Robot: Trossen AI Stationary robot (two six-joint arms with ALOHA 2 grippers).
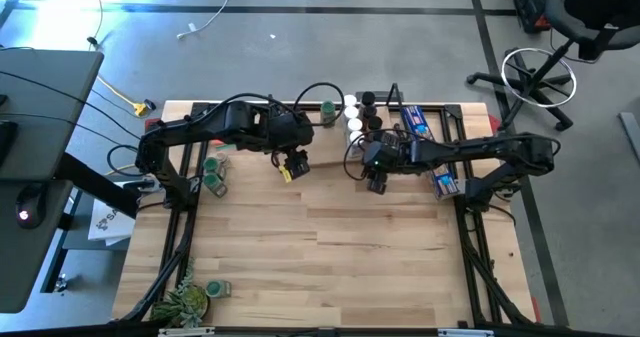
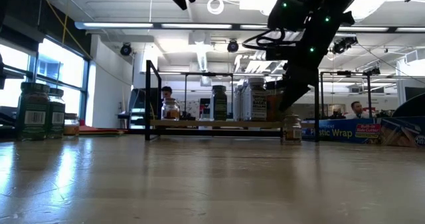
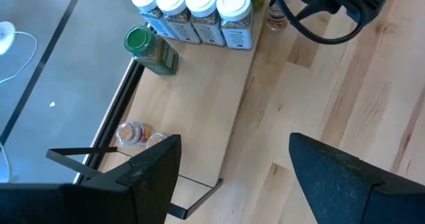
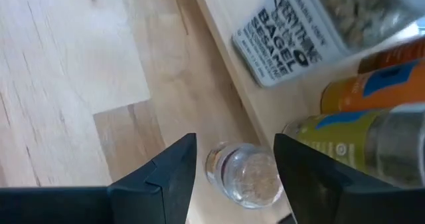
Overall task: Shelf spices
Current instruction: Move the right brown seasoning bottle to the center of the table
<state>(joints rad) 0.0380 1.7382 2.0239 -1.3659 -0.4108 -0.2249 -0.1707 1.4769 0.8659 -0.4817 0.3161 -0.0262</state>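
The shelf (image 3: pixel 199 98) is a light-wood board with black wire ends at the table's far side. On it stand several white-lidded spice jars (image 3: pixel 192 8), a green-lidded jar (image 3: pixel 143 44) and black-lidded jars (image 1: pixel 370 112). A small clear jar (image 4: pixel 242 174) with pale brown contents stands on the table just in front of the shelf's edge (image 4: pixel 232 11). My right gripper (image 4: pixel 236 177) is open, slanting down over this jar, one finger showing on each side of it. In the low view the jar (image 2: pixel 291 127) stands below the fingers (image 2: pixel 284 104). My left gripper (image 3: pixel 232 177) hangs open, high above the shelf's left part.
A long blue packet (image 1: pixel 418 120) lies at the far right beside the shelf. Two green-lidded jars (image 1: pixel 213 174) stand at the table's left. A potted plant (image 1: pixel 185 299) and another jar (image 1: pixel 218 290) stand at the near left corner. People sit in the room beyond.
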